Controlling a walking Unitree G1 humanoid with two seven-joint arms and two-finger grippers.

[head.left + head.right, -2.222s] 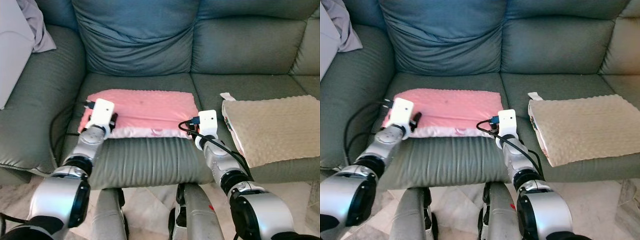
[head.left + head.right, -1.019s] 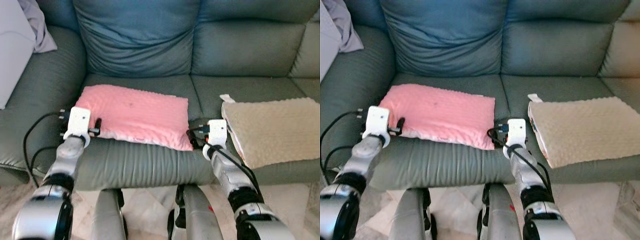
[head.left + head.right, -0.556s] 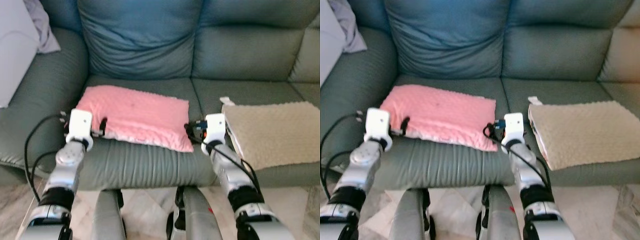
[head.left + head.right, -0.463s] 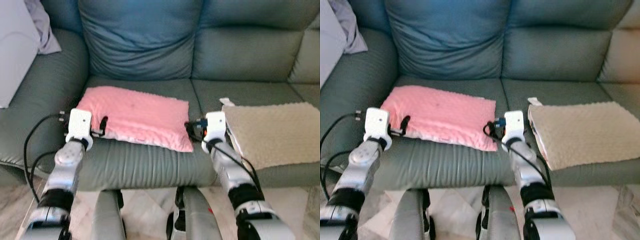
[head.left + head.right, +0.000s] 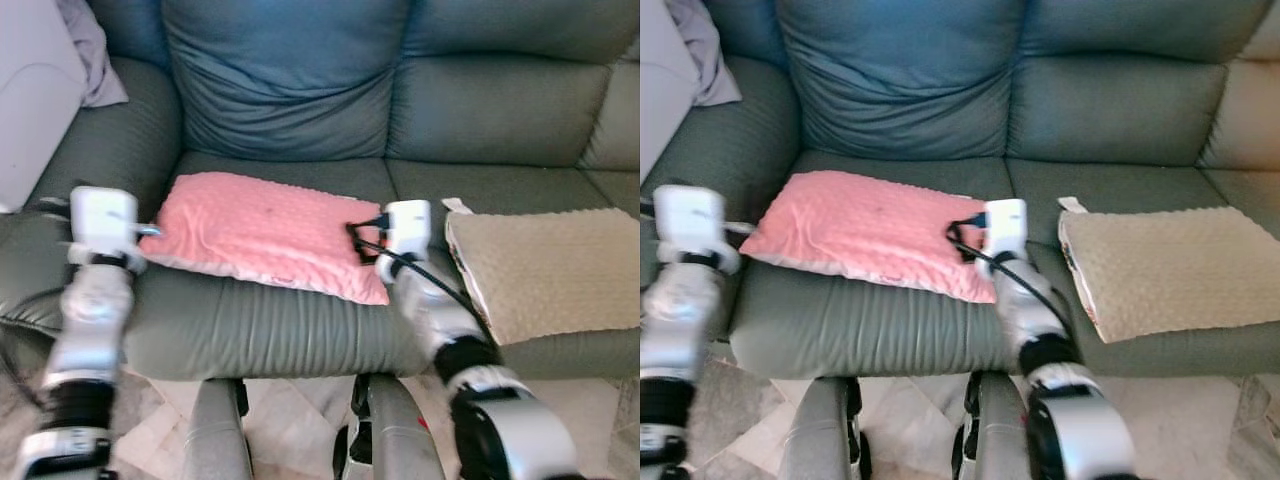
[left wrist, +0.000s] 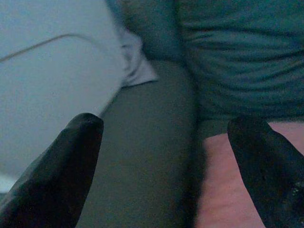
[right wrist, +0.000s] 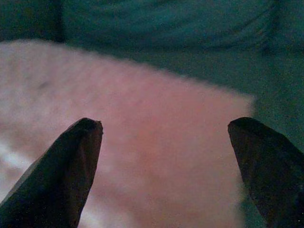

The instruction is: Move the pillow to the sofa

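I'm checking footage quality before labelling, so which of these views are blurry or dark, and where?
Left eye view: the left arm's white wrist block is smeared by motion, while the pink dimpled fabric pillow on the grey-green sofa stays fairly sharp. Left wrist view: dim, the left claw soft-edged. Right wrist view: dark, the pillow hazy, the right claw out of focus.

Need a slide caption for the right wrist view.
Open right claw poised over the pink pillow lying on the green sofa seat.

Head stereo down on sofa (image 5: 300,110); wrist cams close.
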